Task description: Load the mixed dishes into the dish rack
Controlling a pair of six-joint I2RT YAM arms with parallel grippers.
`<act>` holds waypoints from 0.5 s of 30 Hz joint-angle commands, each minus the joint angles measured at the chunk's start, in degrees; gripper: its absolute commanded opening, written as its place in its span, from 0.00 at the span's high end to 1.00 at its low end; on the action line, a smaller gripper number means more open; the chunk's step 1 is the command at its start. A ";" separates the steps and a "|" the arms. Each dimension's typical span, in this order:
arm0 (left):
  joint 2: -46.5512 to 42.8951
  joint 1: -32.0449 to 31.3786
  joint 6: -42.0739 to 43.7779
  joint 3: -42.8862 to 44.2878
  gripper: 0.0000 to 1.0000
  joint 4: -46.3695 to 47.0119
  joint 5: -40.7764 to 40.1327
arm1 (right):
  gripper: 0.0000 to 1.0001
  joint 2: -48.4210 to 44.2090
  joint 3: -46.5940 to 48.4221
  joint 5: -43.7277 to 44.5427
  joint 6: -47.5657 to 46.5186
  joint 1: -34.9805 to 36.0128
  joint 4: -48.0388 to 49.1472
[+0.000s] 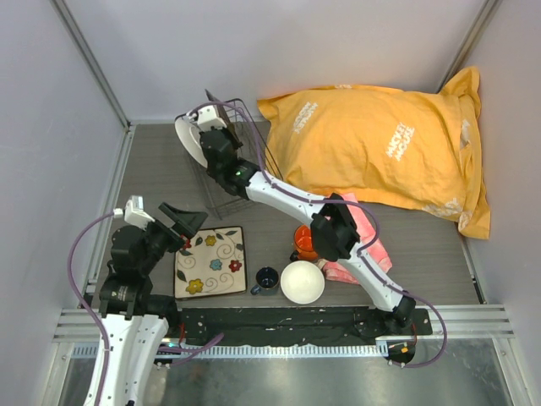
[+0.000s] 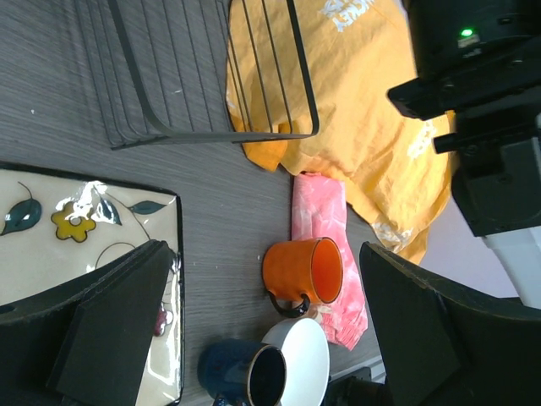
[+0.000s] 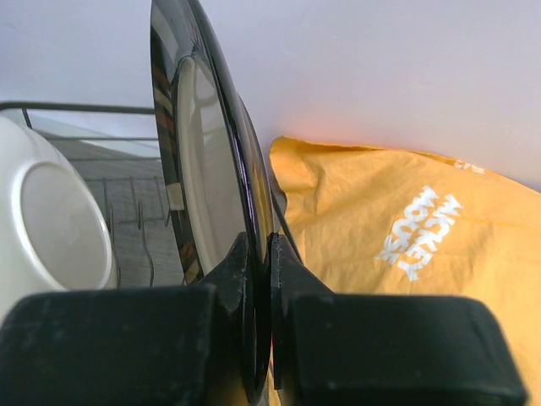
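At 11 o'clock, over the dish rack, the right gripper, clamped on the dark-rimmed plate, should lower it upright beside the white plate.

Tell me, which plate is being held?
The dark-rimmed plate, pinched upright in the right fingers; the white plate stands beside it, the flowered square tray lies flat.

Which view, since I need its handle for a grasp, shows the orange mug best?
Left wrist: the orange mug shows whole, with rim, inside and handle. Top external shows only part, the right arm covering the rest. Right wrist misses it.
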 commanded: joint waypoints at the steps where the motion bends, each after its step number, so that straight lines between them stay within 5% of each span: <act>1: 0.75 -0.10 1.64 -0.26 0.00 2.33 0.82 | 0.99 -1.50 6.32 0.65 -0.21 0.39 11.61; 15: 2.78 -0.19 2.52 -1.75 0.00 4.17 0.82 | 0.99 2.63 7.28 -0.66 3.30 -1.02 11.52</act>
